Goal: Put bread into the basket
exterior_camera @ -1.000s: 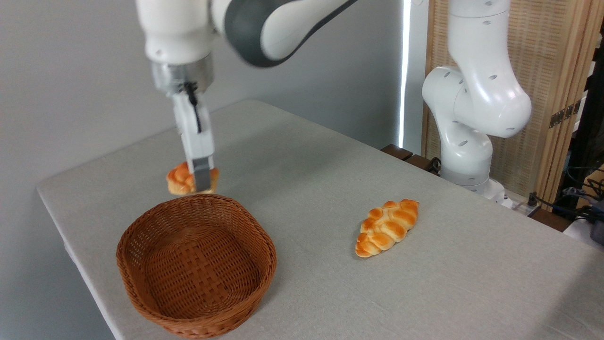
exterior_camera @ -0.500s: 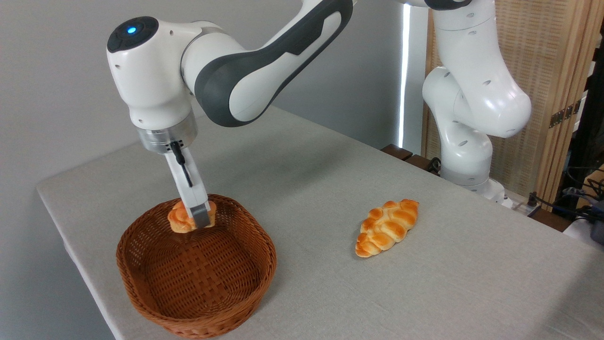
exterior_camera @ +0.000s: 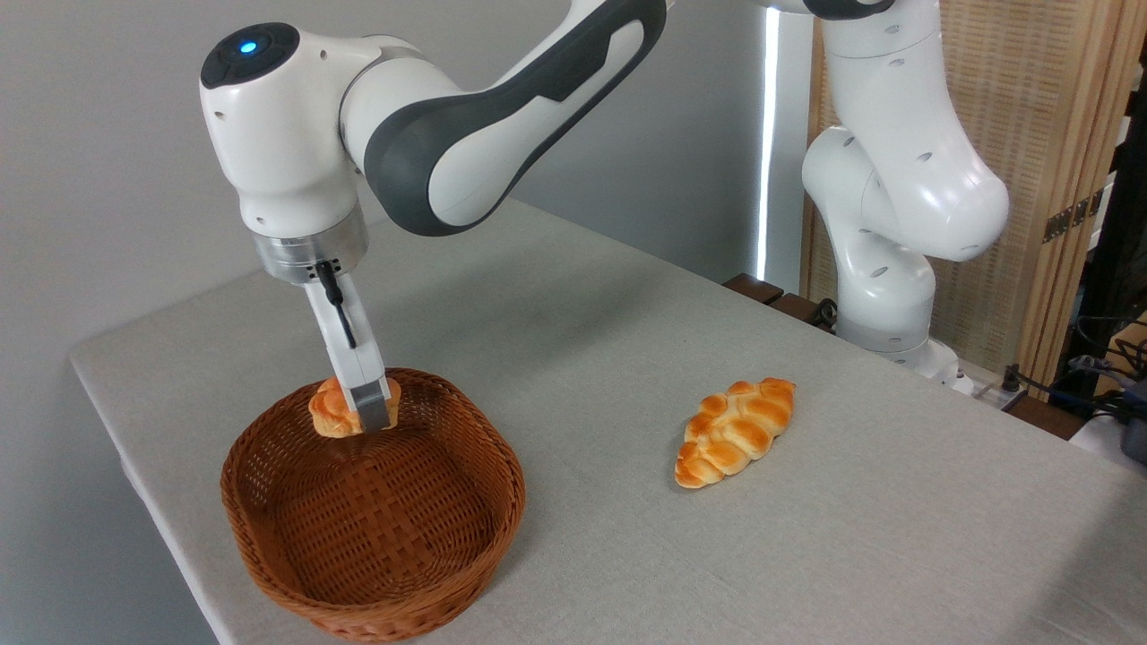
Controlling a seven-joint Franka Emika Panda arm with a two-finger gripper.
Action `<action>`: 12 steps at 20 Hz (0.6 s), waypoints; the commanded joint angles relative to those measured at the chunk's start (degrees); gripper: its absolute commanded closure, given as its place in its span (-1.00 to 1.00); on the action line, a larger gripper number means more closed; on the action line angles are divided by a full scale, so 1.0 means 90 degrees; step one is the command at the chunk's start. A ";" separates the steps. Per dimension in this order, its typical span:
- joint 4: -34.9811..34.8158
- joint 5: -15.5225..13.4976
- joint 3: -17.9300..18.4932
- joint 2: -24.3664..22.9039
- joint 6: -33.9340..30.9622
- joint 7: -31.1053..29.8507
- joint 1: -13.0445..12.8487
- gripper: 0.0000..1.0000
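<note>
Lower now: one bun (exterior_camera: 333, 408) being let go, one basket (exterior_camera: 269, 555), one loaf (exterior_camera: 735, 432).

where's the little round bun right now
The bun is left of centre, being let go by the pincer over the far inner edge of the basket.

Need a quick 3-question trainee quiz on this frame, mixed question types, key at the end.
1. True or false: the two-finger gripper is letting go of the small round orange-golden bun.
2. Where is the bun relative to the wide brown woven wicker basket? A) on the table to the basket's right B) inside the basket's far rim C) under the basket
3. Fill in: the long braided golden loaf lies on the grey cloth-covered ____, to the basket's right.

Key: 1 true. 2 B. 3 table.
</note>
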 commanded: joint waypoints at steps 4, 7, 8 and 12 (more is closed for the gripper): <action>0.0062 -0.0053 -0.0033 -0.0007 0.0038 -0.0067 0.0064 -1.00; 0.0062 0.0025 -0.0004 -0.0056 -0.0029 -0.0067 0.0074 -1.00; 0.0062 0.0161 0.0025 -0.0114 -0.0059 -0.0076 0.0074 -1.00; 0.0003 0.0338 0.0035 -0.0660 -0.0146 -0.0640 0.0113 -1.00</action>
